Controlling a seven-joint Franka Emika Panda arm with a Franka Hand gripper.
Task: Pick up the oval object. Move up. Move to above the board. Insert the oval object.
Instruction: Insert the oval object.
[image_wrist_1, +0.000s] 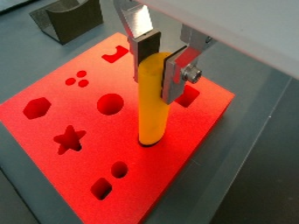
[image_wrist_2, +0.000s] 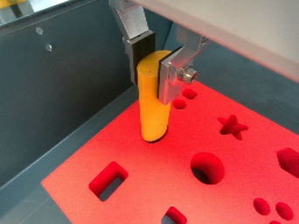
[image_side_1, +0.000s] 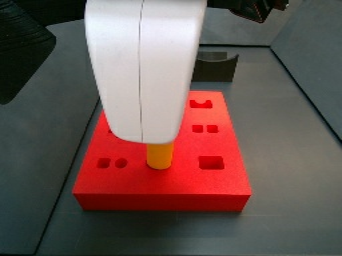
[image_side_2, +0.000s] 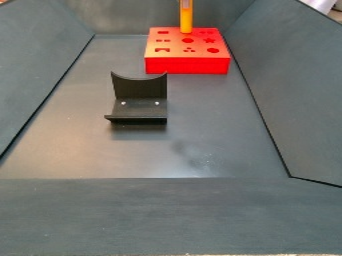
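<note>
Orange-yellow peg (image_wrist_1: 151, 101) stands upright, clamped near its top between the fingers (image_wrist_1: 176, 74) of the gripper (image_wrist_1: 160, 59), lower end resting in the red board (image_wrist_1: 176, 166). Dark fixture (image_side_2: 136, 98) sits at seven o'clock from the board, well apart.

In this side view the board (image_side_2: 187, 52) lies flat at the far end of the dark grey floor (image_side_2: 160, 150), its bright red top dotted with small shaped recesses (too small here to tell apart). The oval object (image_side_2: 186, 16), a slim orange-yellow peg, stands upright on the board's far part, its top cut off by the picture edge. The gripper is out of sight above. Nearer the camera, well apart from the board, stands the fixture (image_side_2: 136, 97), a dark L-shaped bracket.
</note>
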